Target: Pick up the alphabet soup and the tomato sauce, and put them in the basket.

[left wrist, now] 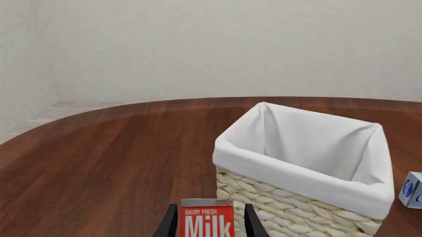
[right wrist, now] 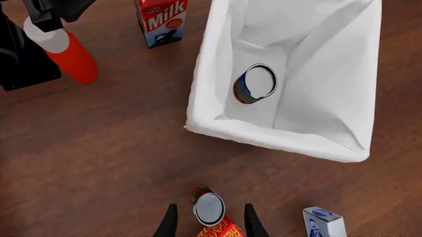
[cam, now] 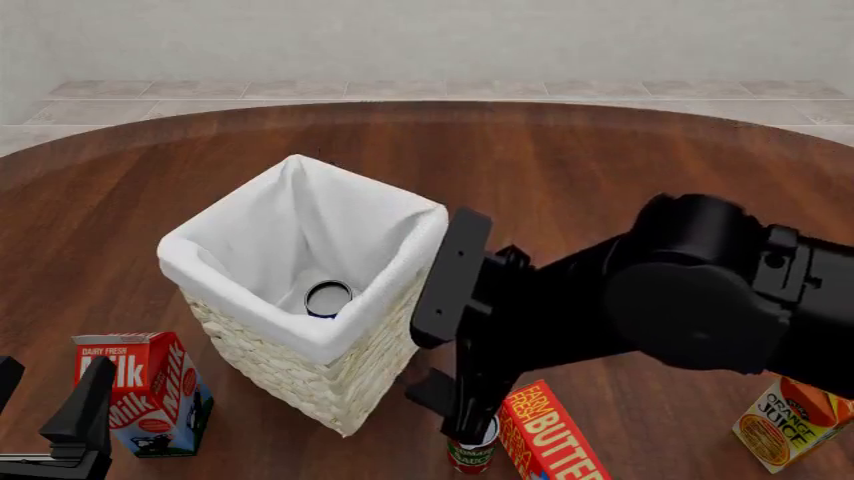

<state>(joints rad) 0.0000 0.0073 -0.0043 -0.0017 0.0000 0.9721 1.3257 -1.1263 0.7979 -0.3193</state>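
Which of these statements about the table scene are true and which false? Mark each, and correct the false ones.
1. The alphabet soup lies inside the basket. True.
2. The tomato sauce is in the basket too. False: it stands on the table, between the open fingers of the right gripper.
3. A milk carton stands on the table beside the basket. True.
4. The butter box lies on the far side of the basket. False: it lies on the near side, next to the tomato sauce.
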